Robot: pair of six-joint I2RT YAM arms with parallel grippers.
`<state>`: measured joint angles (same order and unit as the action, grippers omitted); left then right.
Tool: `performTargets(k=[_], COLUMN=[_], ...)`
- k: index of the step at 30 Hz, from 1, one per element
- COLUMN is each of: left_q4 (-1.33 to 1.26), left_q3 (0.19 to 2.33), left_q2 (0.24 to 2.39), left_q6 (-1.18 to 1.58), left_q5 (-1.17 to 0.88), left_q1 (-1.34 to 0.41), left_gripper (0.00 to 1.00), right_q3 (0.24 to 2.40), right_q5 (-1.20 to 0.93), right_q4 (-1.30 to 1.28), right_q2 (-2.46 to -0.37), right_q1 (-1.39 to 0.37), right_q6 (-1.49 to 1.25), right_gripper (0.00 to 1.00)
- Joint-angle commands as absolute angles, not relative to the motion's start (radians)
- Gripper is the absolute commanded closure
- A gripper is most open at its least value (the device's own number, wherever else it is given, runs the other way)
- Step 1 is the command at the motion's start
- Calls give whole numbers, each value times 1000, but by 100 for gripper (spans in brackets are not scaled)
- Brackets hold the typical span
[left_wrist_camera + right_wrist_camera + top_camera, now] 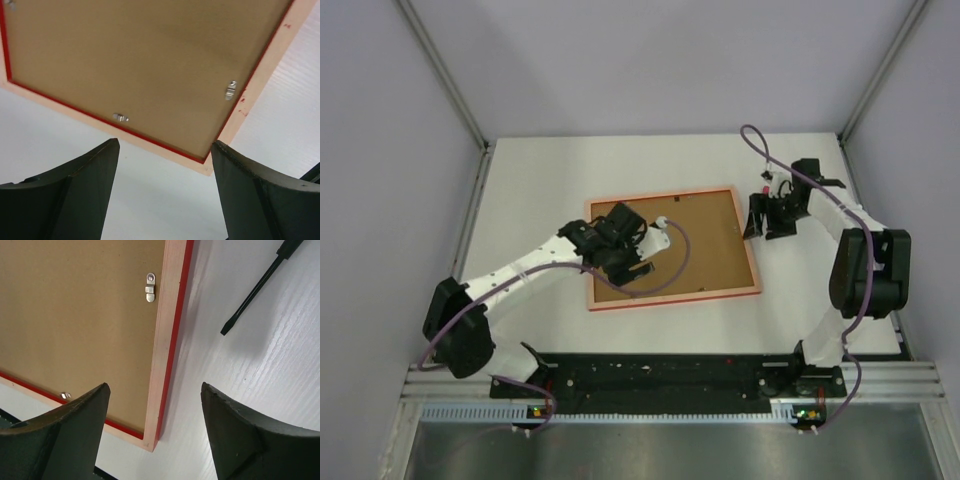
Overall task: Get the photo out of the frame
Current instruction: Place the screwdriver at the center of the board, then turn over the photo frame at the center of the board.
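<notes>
Reaching out from the near edge of the table (550, 170), both arms hung over the frame (165, 340), which lay face down with its pale rim up; the left gripper (165, 145) hovered above the frame's near-left corner with its jaws spread wide and nothing between them; the right gripper (155, 386) stood at the frame's right edge, about midway along, jaws likewise well apart and empty. Beyond the fingers the brown backing board (705, 245) filled the frame, with small metal turn clips (150, 287) along the rim; the photo was not visible, and was probably under that board. Farther right, a black screwdriver (255, 295) lay on the table, apart from the frame.

Judging from this, the clips in view were already turned clear of the rim, but prying at the board could still bend it or crease the print beneath; a fingertip pushing a clip sideways could also slide the whole frame across the smooth top, since neither gripper held it down; and a wide jaw coming down on the thin rim might tip the frame.
</notes>
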<state>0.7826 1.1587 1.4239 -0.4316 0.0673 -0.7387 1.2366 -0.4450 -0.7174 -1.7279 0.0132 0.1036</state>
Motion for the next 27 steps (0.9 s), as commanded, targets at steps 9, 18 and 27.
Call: performTargets(k=[9,18,27], left_q4=[584,584,586], left_q3=[1086,1124,1135], left_q2=[1592,1693,1733], left_q6=[-522,-497,-463], left_q5=[130,35,-34], left_q1=[-940,-960,-962], left_gripper=[25,28,29], right_q3=[1181,1121,1069], right_q5=[-437,-509,-525], right_q4=[-652,-681,-748], right_q2=[-1522,-1330,-1157], right_q1=[6,6,6], right_q6=[178,210,328], right_gripper=[27,27,25])
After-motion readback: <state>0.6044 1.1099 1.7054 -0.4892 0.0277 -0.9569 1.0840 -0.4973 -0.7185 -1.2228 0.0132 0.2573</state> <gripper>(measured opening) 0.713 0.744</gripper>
